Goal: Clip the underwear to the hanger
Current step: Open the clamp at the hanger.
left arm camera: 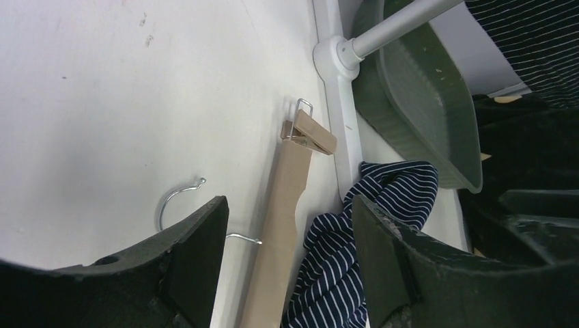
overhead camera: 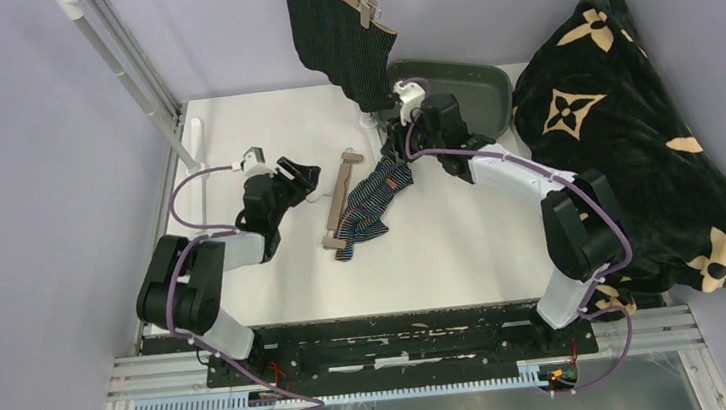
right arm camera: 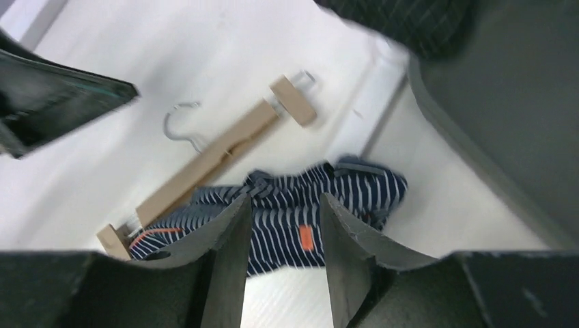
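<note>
A wooden hanger point(overhead camera: 341, 197) with a wire hook lies flat mid-table. The navy striped underwear point(overhead camera: 374, 204) lies crumpled against its right side, partly over the lower end. A black pinstriped underwear point(overhead camera: 338, 37) hangs clipped to another hanger at the top. My left gripper point(overhead camera: 301, 178) stands open just left of the flat hanger. In the left wrist view the hanger bar point(left arm camera: 283, 205) and navy underwear point(left arm camera: 341, 266) lie beyond my left gripper point(left arm camera: 287, 225). My right gripper point(right arm camera: 283, 205) hovers open above the navy underwear point(right arm camera: 287, 222), holding nothing. A clip point(right arm camera: 293, 101) sits at the hanger's far end.
A dark green bin point(overhead camera: 468, 89) stands at the back right. A large black blanket with tan flowers point(overhead camera: 624, 140) drapes over the right side. White rack poles point(overhead camera: 125, 67) rise at the back left, and a white post base point(left arm camera: 338, 51) sits near the bin.
</note>
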{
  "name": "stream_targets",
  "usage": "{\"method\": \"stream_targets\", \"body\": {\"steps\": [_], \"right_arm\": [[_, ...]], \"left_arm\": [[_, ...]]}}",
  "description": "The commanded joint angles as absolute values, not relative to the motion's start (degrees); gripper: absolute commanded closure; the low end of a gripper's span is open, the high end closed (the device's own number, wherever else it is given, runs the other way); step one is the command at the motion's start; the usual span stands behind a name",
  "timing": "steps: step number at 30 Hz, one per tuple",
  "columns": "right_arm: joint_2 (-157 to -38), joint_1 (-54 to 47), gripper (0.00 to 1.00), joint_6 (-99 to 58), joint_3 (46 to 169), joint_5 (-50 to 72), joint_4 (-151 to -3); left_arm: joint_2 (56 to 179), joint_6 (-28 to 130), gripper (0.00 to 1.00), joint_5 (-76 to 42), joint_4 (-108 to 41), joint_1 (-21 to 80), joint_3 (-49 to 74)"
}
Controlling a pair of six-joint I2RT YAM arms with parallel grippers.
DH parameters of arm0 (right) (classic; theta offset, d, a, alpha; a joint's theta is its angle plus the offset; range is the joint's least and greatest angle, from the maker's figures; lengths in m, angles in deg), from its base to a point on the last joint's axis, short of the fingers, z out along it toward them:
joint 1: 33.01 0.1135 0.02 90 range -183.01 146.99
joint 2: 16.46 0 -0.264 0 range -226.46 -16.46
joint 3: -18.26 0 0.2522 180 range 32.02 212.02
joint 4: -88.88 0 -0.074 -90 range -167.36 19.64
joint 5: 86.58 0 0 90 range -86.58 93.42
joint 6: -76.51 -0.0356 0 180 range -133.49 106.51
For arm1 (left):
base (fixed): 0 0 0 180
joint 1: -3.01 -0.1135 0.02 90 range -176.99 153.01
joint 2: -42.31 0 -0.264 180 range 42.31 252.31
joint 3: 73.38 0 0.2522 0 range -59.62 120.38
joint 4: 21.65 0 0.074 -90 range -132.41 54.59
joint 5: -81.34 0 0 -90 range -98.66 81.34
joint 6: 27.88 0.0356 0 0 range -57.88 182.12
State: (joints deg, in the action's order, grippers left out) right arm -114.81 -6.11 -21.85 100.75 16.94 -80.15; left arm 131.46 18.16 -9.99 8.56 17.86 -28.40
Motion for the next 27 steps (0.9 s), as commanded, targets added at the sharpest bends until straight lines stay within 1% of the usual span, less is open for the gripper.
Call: {"method": "stream_targets", "body": {"steps": [1, 3, 7, 13, 17, 20, 21, 23, 24, 26, 27], "right_arm": [[-120.47, -3.66, 0.50, -17.30, 111.50, 20.97, -74.21], [-124.26, -3.19, 0.49, -16.35, 116.06, 22.39, -71.64], [-131.64, -2.06, 0.47, -13.54, 124.94, 21.54, -66.07], [-139.02, -1.95, 0.47, -10.82, 132.72, 20.70, -63.00], [-140.80, -1.61, 0.48, -12.46, 133.94, 20.40, -62.58], [-140.78, -0.76, 0.48, -17.61, 133.37, 18.22, -63.09], [-140.62, -0.28, 0.46, -20.07, 132.65, 17.22, -63.86], [-139.94, 0.98, 0.38, -24.87, 131.26, 13.74, -65.57], [-139.33, 1.64, 0.37, -26.97, 130.24, 10.95, -66.87], [-138.49, 3.10, 0.37, -31.91, 128.59, 5.05, -68.43], [-138.37, 3.97, 0.41, -34.09, 128.55, 2.88, -68.17]], "left_arm": [[135.57, 15.51, 0.29, -15.04, 13.86, 17.26, -23.55], [137.22, 15.65, 0.29, -16.42, 14.05, 17.12, -22.32], [138.31, 15.63, 0.28, -17.50, 13.88, 16.28, -21.21], [139.60, 15.25, 0.28, -19.45, 12.12, 14.67, -19.06], [141.90, 15.21, 0.28, -20.41, 11.56, 14.16, -17.14], [142.55, 14.95, 0.28, -20.04, 12.21, 13.92, -17.03], [142.34, 14.93, 0.28, -19.62, 12.33, 13.93, -17.20], [141.60, 14.84, 0.28, -18.53, 12.27, 13.75, -17.89], [141.02, 14.79, 0.28, -17.96, 12.11, 13.61, -18.50], [139.40, 14.83, 0.28, -16.93, 11.49, 13.36, -19.59], [138.37, 14.90, 0.28, -16.35, 11.05, 13.19, -20.18]]}}
